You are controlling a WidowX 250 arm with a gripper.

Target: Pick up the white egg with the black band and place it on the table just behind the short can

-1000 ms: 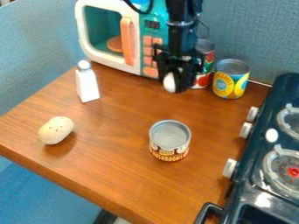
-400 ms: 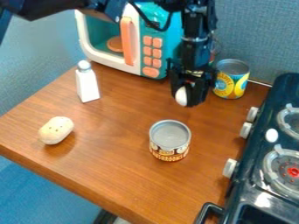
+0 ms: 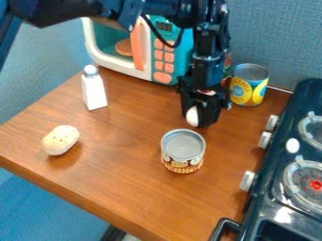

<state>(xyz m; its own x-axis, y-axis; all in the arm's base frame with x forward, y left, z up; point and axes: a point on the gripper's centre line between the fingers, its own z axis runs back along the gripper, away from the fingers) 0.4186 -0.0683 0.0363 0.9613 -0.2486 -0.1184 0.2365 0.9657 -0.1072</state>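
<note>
Holds a smooth white egg-shaped object [image 3: 192, 116] clamped in the black two-finger gripper [image 3: 200, 119], over the brown wooden tabletop [image 3: 119, 160] and just behind a short silver metal can [image 3: 183, 153] with a patterned label, already grasped but not released.

Our arm [image 3: 75, 10] is black with a faint blue sheen, its thick upper segment meeting blocky joints flecked with small pale spots, a thin black cable [image 3: 171, 46] looping alongside, and a greyish band [image 3: 207, 58] circling the narrower wrist.

Toy-kitchen setup: toy microwave [image 3: 170, 59], toy stove [image 3: 265, 200].
</note>
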